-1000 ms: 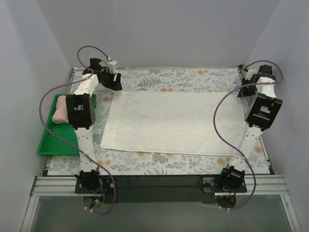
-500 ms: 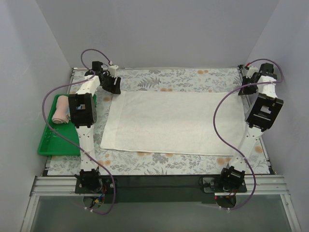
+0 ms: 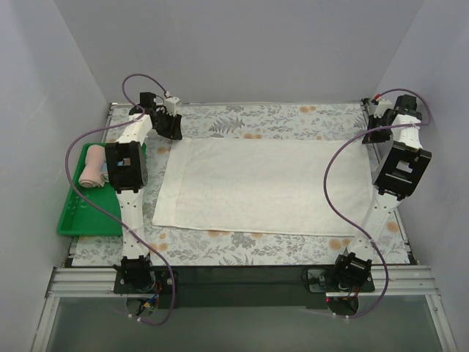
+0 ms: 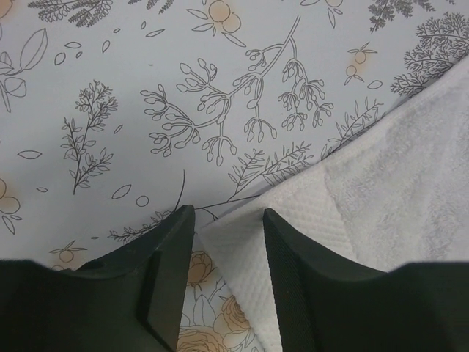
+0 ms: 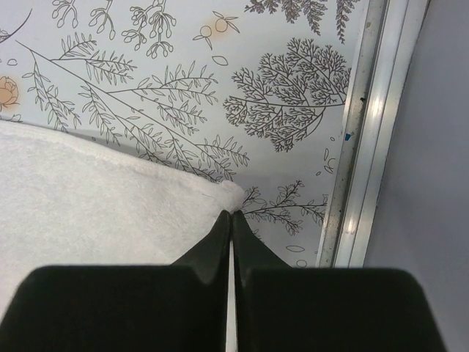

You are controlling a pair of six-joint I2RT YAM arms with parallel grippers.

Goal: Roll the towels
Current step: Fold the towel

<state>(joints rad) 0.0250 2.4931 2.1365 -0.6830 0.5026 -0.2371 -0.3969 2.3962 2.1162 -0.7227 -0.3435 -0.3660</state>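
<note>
**Here, the far corners of the cream-white towel [image 3: 260,185] are met by both grippers**

The long towel is spread flat across the middle of the floral-printed desk [image 3: 242,246]. At its far left corner the left gripper [image 4: 229,214] is lowered with its jaws spread, the towel's corner lying between them. At the far right corner the right gripper [image 5: 231,214] is seen pressed together, its tips touching the corner; whether any cloth is pinched cannot be told. The salmon-pink towel [image 3: 91,167] is seen rolled in the green tray [image 3: 88,213] at the desk's left edge.
</note>
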